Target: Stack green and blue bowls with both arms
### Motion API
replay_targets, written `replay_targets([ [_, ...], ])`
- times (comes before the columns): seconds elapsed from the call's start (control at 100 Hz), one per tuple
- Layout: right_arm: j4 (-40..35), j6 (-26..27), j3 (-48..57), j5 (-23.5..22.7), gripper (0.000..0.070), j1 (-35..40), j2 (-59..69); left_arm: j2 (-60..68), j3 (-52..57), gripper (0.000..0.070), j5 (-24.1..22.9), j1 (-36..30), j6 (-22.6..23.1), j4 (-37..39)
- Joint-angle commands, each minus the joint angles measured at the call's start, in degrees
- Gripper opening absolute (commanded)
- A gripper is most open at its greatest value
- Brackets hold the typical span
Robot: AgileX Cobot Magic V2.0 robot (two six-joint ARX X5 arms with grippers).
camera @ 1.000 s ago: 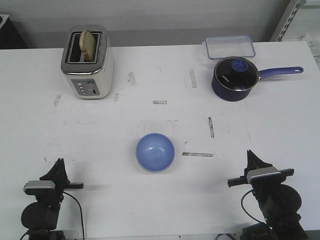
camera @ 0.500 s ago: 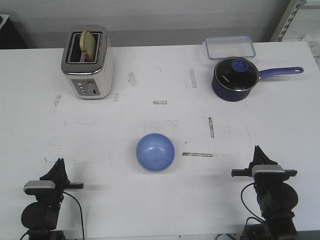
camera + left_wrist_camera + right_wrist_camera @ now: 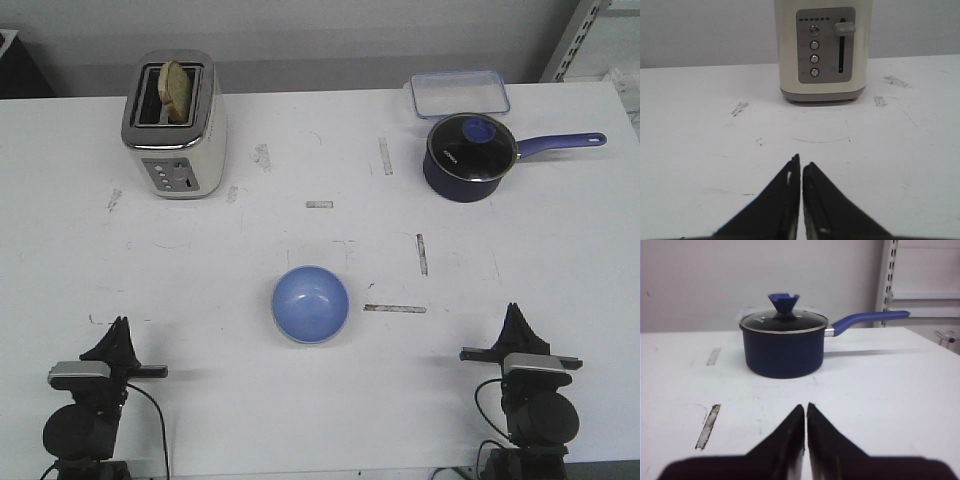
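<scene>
The blue bowl (image 3: 311,303) sits upright on the white table (image 3: 560,250), a little nearer than its middle. No green bowl shows as a separate thing in any view. My left gripper (image 3: 120,326) is shut and empty at the near left edge, well left of the bowl. It points toward the far side in the left wrist view (image 3: 801,163). My right gripper (image 3: 515,311) is shut and empty at the near right edge, well right of the bowl. Its tips also show in the right wrist view (image 3: 805,407). Neither wrist view shows a bowl.
A cream toaster (image 3: 175,125) holding a slice of bread stands at the far left and shows in the left wrist view (image 3: 820,50). A navy saucepan (image 3: 470,158) with a long handle stands at the far right and shows in the right wrist view (image 3: 782,347). A clear container (image 3: 458,93) lies behind it.
My right arm has turned to face straight ahead and drawn back toward the near edge. The left arm and the blue bowl have not moved.
</scene>
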Motion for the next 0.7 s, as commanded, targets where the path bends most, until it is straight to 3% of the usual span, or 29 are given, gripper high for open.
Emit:
replay_targets([
  [0.0, 0.0, 2.54, -0.31, -0.63, 0.0, 0.11, -0.13, -0.11, -1.22, 0.0001, 0.02, -0.09, -0.15, 0.85],
  [0.69, 0.94, 2.34, -0.31, -1.01, 0.0, 0.13, -0.13, -0.04, -1.2, 0.0001, 0.02, -0.09, -0.15, 0.48],
])
